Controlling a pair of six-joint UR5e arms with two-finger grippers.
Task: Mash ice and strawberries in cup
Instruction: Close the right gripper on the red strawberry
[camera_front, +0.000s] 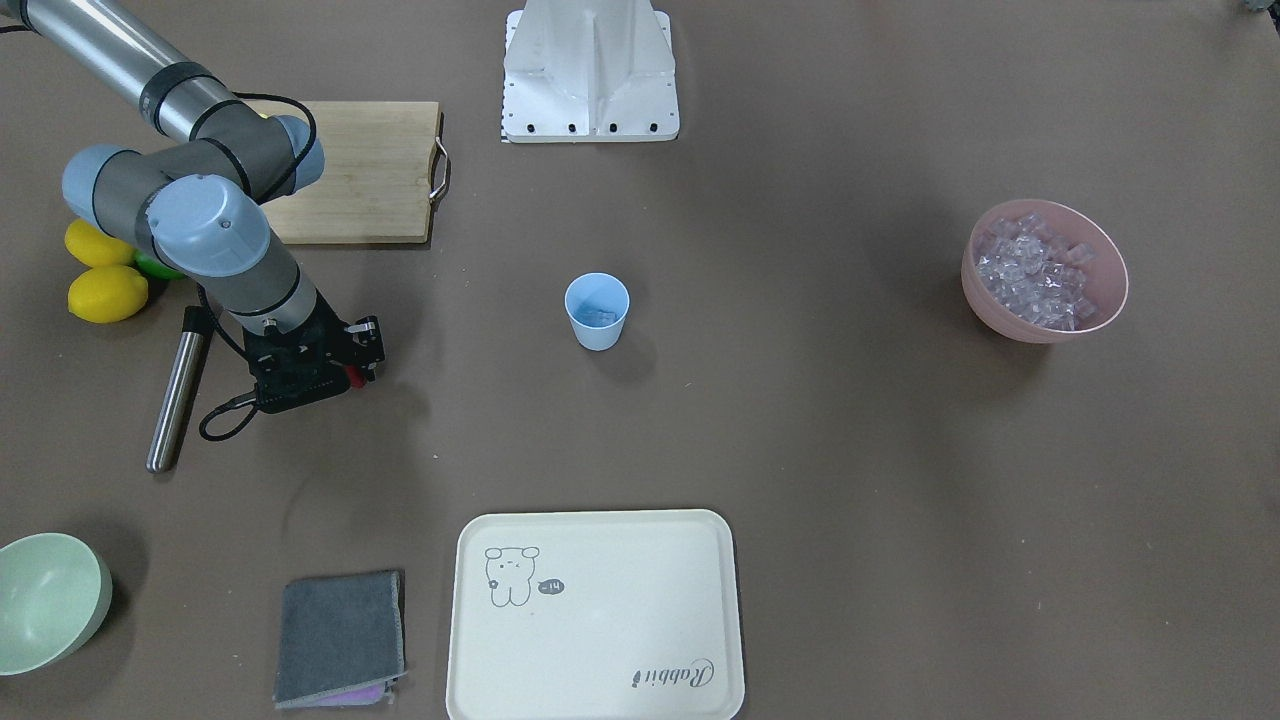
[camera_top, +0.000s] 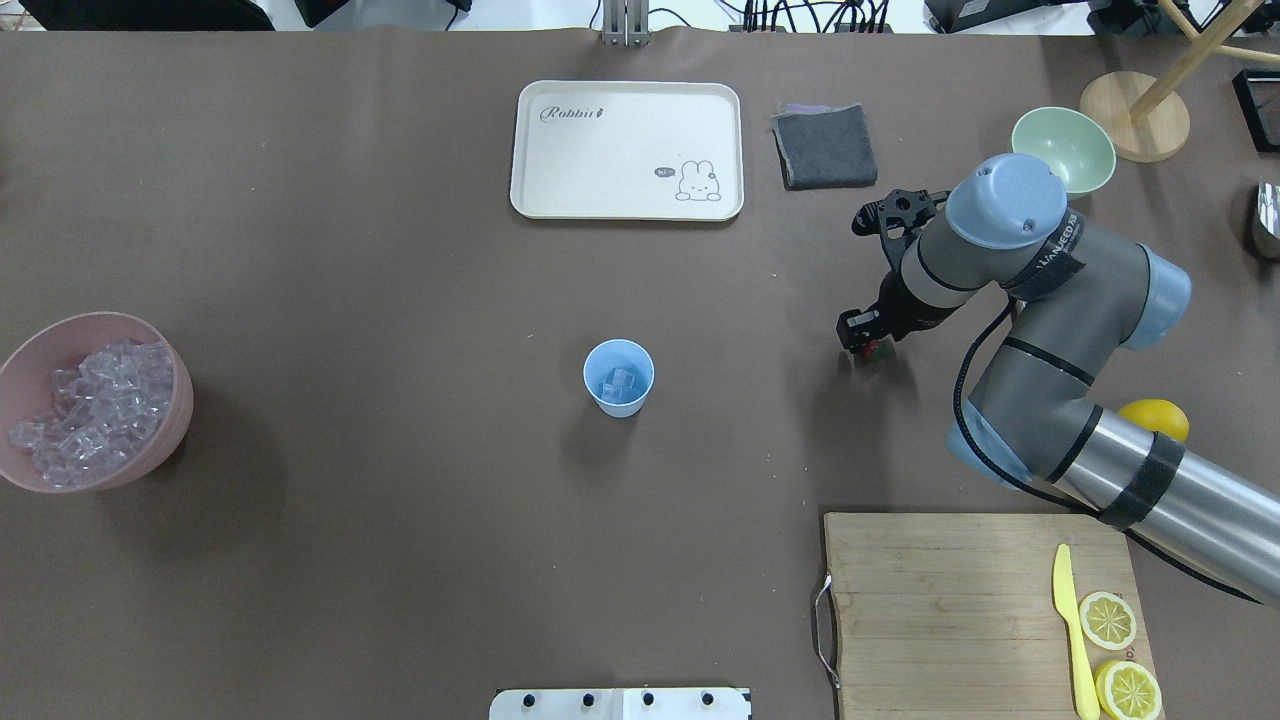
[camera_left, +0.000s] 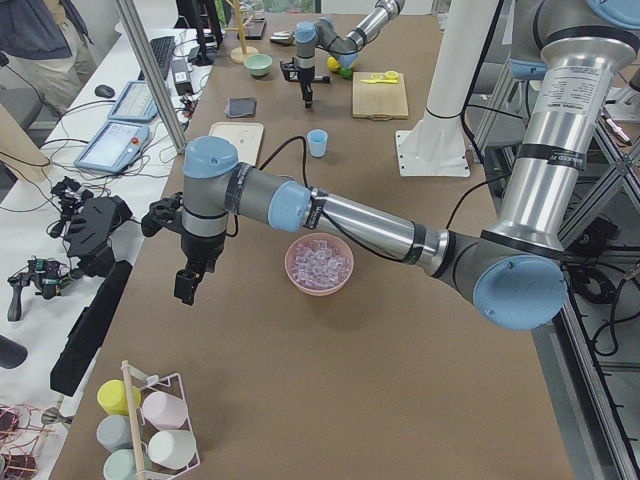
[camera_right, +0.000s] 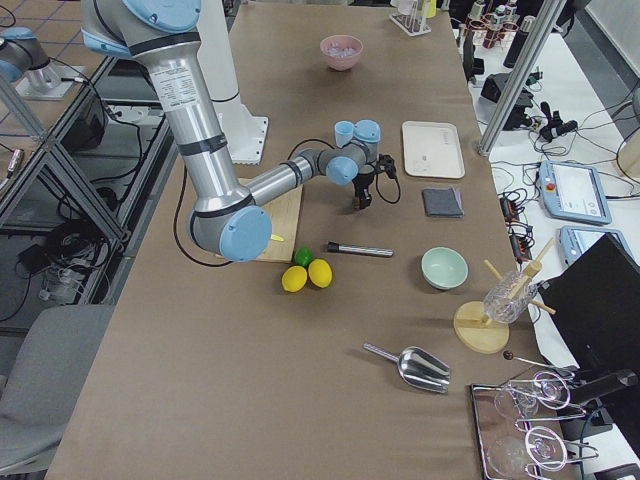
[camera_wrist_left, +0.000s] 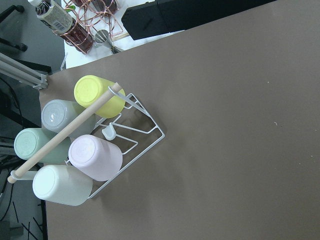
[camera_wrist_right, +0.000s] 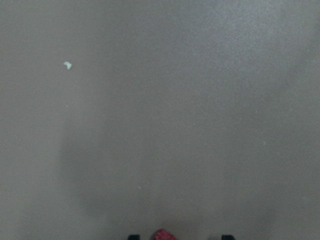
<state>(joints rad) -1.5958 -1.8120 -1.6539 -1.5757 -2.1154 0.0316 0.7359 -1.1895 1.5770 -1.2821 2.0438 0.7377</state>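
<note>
Most of the strawberry hides beneath the right pincer, tips spread; left pincer (side view only): cannot tell.

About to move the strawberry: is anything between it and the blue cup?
Nothing visible. The strawberry sits at the right pincer, and only bare table lies between it and the cup, which already holds ice.

Operator: Is the lane from the right gripper to the cup open?

Inspector: Yes. You have bare table all the way between them.

Operator: And the flanks?

Inspector: The tray and the grey cloth lie on the side away from the robot's base. The cutting board lies on the base side. All three are well apart from your lane. A metal rod lies near the gripper's outer side, with lemons beyond it.
</note>
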